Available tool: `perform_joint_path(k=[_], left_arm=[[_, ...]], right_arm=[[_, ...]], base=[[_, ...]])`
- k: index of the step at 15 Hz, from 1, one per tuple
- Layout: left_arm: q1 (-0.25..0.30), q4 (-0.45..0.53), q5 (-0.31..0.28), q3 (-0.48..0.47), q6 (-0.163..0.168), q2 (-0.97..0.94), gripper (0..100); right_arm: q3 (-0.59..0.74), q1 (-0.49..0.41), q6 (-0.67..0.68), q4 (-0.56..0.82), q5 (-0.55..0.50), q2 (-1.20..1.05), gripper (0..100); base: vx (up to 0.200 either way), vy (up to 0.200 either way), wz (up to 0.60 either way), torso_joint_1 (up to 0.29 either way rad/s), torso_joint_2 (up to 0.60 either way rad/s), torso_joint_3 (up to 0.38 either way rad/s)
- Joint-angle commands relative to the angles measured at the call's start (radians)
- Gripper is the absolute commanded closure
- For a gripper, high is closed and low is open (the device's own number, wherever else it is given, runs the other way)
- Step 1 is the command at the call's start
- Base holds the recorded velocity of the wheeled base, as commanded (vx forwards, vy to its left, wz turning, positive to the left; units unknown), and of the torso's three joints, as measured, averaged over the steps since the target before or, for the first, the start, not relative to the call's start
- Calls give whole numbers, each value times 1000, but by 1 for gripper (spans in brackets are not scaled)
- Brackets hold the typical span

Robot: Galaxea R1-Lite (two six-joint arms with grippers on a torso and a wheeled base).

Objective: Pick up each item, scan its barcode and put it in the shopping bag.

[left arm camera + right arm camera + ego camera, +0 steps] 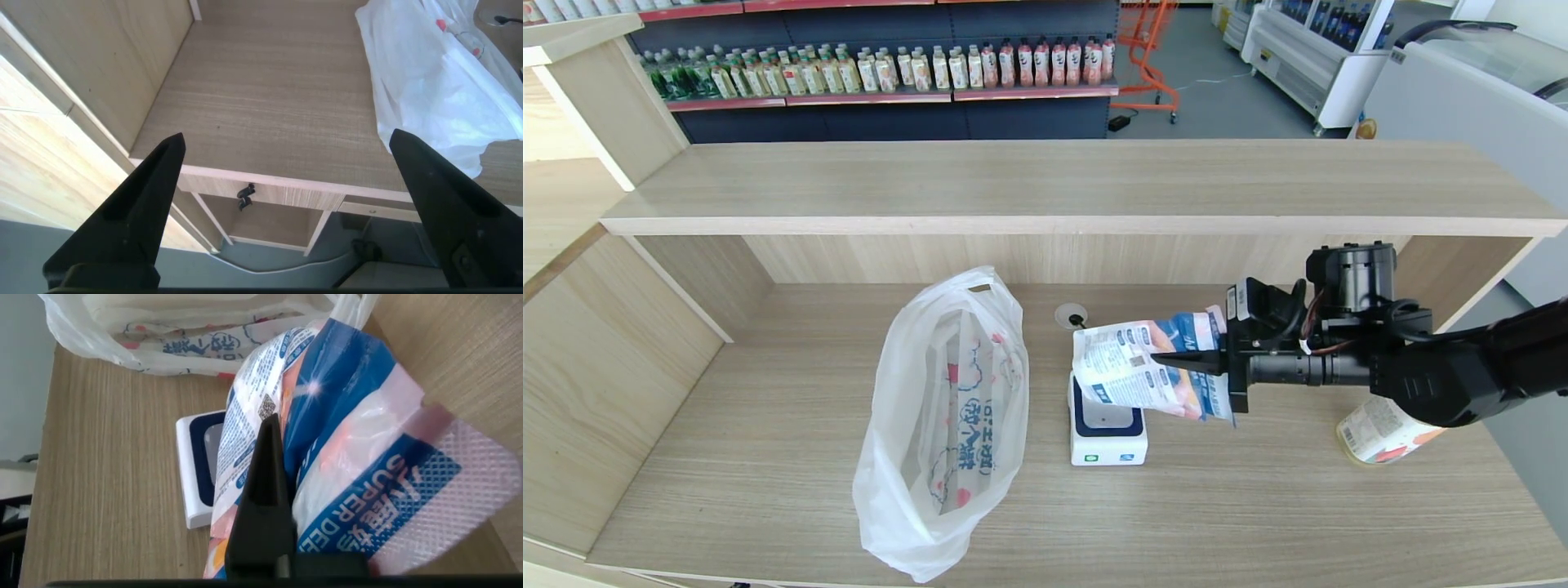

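Note:
My right gripper (pixel 1188 361) is shut on a blue, white and orange pouch of dental floss picks, holding it just above the white barcode scanner (pixel 1107 433) on the counter. In the right wrist view the pouch (pixel 343 449) lies over the scanner (pixel 196 486), printed side facing down toward it. The white plastic shopping bag (pixel 947 416) stands open to the left of the scanner with printing on its plastic. My left gripper (pixel 286 204) hangs open off the counter's front left corner, with the bag (pixel 433 90) farther off.
A can (pixel 1380 433) with a white and orange label stands on the counter under my right arm. A round cable hole (pixel 1072 315) sits behind the scanner. A raised wooden ledge (pixel 1078 188) and side panels wall in the counter.

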Motion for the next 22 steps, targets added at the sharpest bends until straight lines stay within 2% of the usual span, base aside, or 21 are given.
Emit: perform_joint_path(k=[1,6,8,9,10,11,13,14,17,22], left_arm=[[0,0,1,0,0,0,0],[0,0,1,0,0,0,0],[0,0,1,0,0,0,0],[0,0,1,0,0,0,0],[0,0,1,0,0,0,0],[0,0,1,0,0,0,0],[0,0,1,0,0,0,0],[0,0,1,0,0,0,0],[0,0,1,0,0,0,0],[0,0,1,0,0,0,0]], right_arm=[[3,2,3,1,2,-3,100],[9,3,68,8,2,-50,100],[-8,3,281,3,3,-144,100],[1,3,470,5,2,-223,100],[12,3,583,9,0,-269,100],[61,0,841,9,-20,-369,100],[142,0,1054,14,-94,-460,100],[224,-7,1111,24,-124,-503,100],[351,-34,1128,24,-140,-566,100],[368,-34,1272,24,-141,-631,100]], base=[[0,0,0,0,0,0],[0,0,0,0,0,0],[0,0,0,0,0,0],[0,0,0,0,0,0],[0,0,0,0,0,0],[0,0,0,0,0,0],[0,0,0,0,0,0],[0,0,0,0,0,0],[0,0,0,0,0,0],[0,0,0,0,0,0]])
